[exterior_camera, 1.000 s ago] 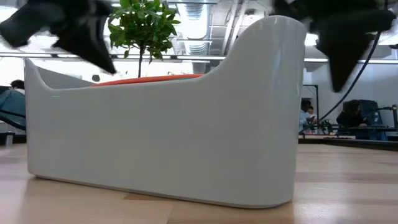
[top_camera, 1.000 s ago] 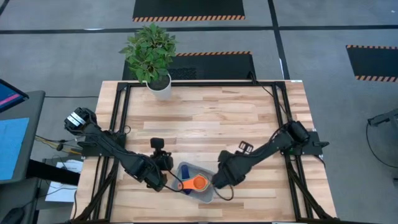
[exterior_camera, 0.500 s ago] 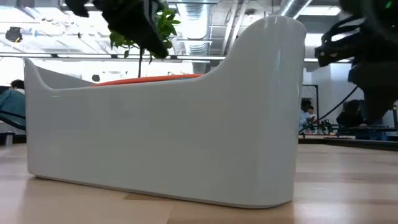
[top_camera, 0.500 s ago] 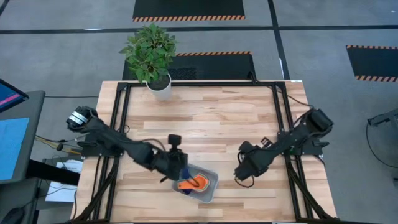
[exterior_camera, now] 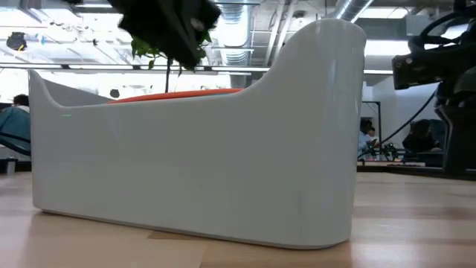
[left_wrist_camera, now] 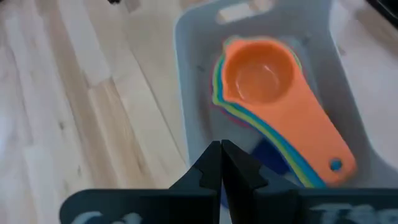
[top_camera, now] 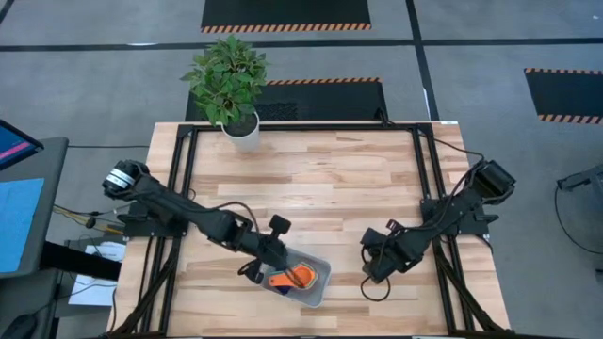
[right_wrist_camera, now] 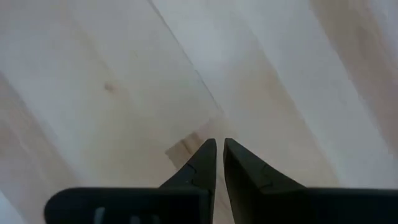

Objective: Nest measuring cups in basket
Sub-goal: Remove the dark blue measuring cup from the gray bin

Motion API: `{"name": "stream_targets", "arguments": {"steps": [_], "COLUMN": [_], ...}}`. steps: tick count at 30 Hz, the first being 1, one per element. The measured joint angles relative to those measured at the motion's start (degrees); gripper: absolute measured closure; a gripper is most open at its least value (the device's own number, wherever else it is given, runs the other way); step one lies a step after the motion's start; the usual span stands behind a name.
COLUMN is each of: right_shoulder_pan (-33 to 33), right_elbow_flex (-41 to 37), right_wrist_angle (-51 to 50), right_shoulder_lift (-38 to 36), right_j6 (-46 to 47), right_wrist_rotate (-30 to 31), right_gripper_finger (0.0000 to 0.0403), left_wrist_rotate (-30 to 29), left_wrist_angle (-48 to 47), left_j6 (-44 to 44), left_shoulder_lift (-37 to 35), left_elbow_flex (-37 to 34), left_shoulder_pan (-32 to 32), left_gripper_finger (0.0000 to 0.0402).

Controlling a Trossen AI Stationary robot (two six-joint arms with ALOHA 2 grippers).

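Nesting cups (left_wrist_camera: 267, 93) (orange topmost) inside basket (left_wrist_camera: 186, 93)

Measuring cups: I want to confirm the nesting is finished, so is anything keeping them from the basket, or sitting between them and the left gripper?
Nothing visible does. The measuring cups already lie stacked inside the basket, orange on top. The left gripper is shut, empty, with only open space between it and the stack. The right gripper is slightly open over bare table.
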Motion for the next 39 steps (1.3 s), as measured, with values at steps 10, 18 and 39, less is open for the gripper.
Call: {"name": "stream_targets", "arguments": {"steps": [10, 18, 39], "right_shoulder_pan": [0.76, 1.91, 1.42], "right_elbow_flex": [-0.02, -0.02, -0.01], "right_wrist_angle": [0.65, 0.82, 1.49], "right_shoulder_lift": [0.00, 0.00, 0.02], "right_j6": [-0.17, -0.17, -3.85], "right_wrist_rotate": [-0.12, -0.08, -1.52], "right_gripper_finger": [0.0350, 0.0350, 0.0349], "left_wrist_rotate": [0.53, 5.53, 8.42], "left_wrist_angle": [-3.07, -9.15, -12.97], "left_j6": [-2.18, -10.50, -38.73], "left_shoulder_lift": [10.00, 9.94, 13.61], "left_elbow_flex": [5.83, 6.05, 6.35], "left_shoulder_pan": [0.67, 0.03, -8.28], "left_gripper_finger": [0.0401, 0.0401, 0.0401]}}
